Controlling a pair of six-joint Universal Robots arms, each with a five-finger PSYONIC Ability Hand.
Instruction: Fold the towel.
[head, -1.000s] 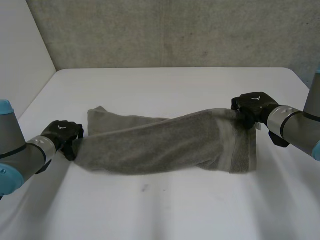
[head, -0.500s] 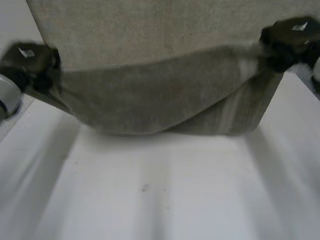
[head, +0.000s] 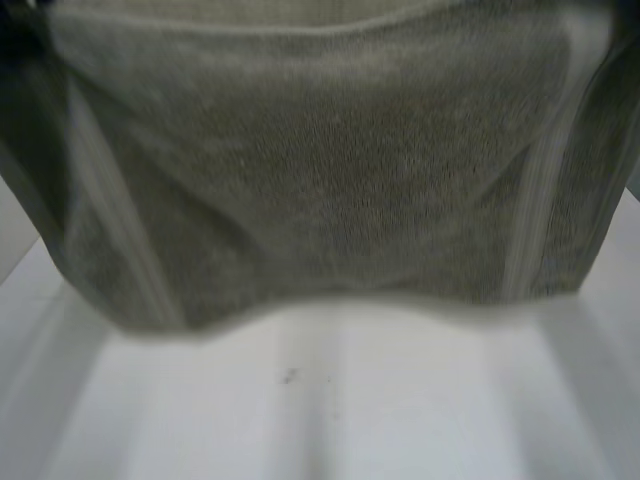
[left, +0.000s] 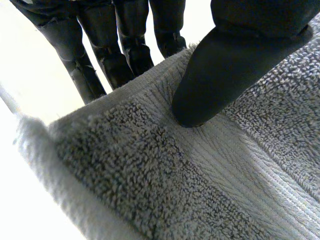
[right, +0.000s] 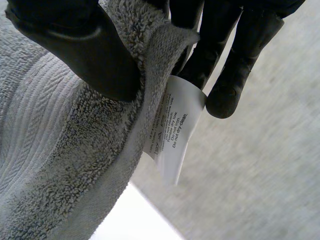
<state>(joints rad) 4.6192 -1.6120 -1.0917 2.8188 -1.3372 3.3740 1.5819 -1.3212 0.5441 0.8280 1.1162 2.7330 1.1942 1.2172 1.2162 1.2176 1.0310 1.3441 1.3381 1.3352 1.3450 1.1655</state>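
You now have the towel (head: 320, 190) lifted above the table (head: 320, 410), spread wide; left hand (left: 220, 75) and right hand (right: 85, 50) pinch its upper corners, fold-ready.

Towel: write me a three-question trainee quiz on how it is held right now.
1. True or false: the towel lies flat on the table.
2. What hangs off the towel's edge beside the right hand? A) a white label B) a clip C) a string
3. Fill in: the left hand pinches the towel between thumb and ____.
Key: 1 false, it hangs spread out; 2 A; 3 fingers.
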